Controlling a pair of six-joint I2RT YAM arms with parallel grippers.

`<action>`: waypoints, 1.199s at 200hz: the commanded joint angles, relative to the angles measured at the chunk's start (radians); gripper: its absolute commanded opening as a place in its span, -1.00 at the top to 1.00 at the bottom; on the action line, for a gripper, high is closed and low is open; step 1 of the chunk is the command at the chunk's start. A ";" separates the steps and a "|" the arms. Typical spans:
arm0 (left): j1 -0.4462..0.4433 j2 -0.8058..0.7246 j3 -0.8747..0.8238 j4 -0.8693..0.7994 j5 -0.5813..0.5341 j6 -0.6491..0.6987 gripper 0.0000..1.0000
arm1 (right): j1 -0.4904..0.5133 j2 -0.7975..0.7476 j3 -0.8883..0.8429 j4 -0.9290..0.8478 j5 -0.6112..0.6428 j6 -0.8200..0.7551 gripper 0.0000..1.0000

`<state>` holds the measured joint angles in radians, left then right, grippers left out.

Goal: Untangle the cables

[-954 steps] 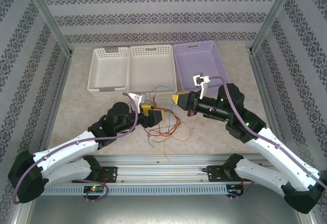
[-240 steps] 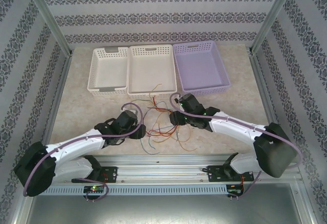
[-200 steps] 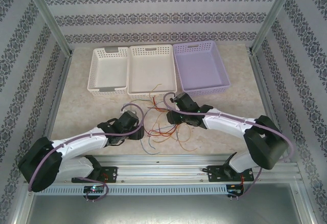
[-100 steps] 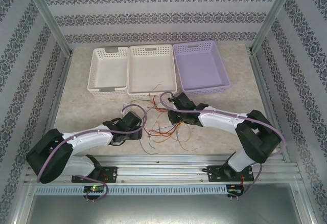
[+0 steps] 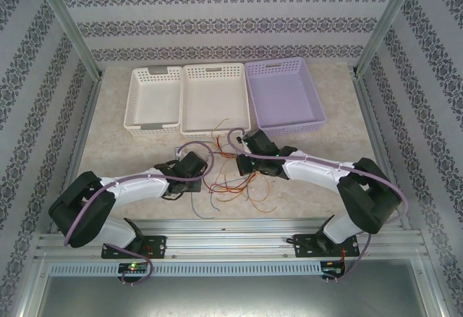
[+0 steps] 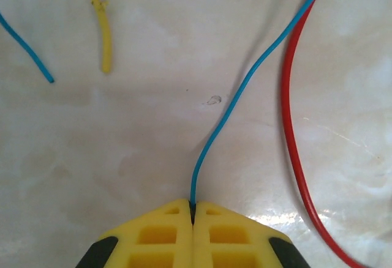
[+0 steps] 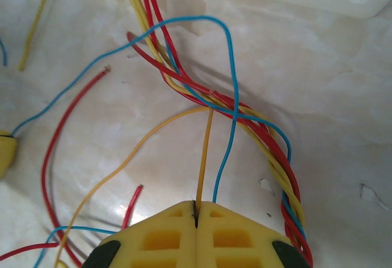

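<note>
Grip step: pinching blue wire [image 6: 245, 84] w/ L pincer [image 6: 193, 210], orange wire [image 7: 205, 158] w/ R pincer [image 7: 196, 210], both shut. Tangle of cables [image 5: 230, 178] on worktop [image 5: 116, 154] btwn arms. Next, prob.: draw apart slowly, w/o tightening twist.

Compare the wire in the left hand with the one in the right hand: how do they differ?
The left hand is shut on a blue wire; the right hand is shut on a yellow-orange wire. The blue wire curves away over bare table; the yellow-orange wire runs straight up into the twisted bundle. Both are thin and pinched at the hands' tips.
</note>
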<state>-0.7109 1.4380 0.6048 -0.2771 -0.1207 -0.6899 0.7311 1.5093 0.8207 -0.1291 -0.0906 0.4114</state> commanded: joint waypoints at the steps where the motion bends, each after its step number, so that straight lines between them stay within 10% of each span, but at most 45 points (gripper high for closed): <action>1: 0.010 0.111 -0.062 0.240 0.168 -0.011 1.00 | 0.006 -0.080 -0.015 0.004 -0.009 0.002 1.00; 121: 0.021 -0.581 0.204 -0.314 0.028 0.052 1.00 | -0.310 -0.617 -0.199 -0.094 -0.124 0.056 1.00; 176: 0.021 -0.663 0.508 -0.466 -0.071 0.150 1.00 | -0.421 -0.795 -0.157 -0.216 -0.115 0.079 1.00; 240: 0.021 -0.543 1.042 -0.558 -0.211 0.385 1.00 | -0.414 -0.744 0.270 -0.412 -0.115 0.033 1.00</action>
<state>-0.6979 0.8566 1.5043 -0.7570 -0.2489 -0.4446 0.3161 0.7246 0.9199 -0.4641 -0.1997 0.4698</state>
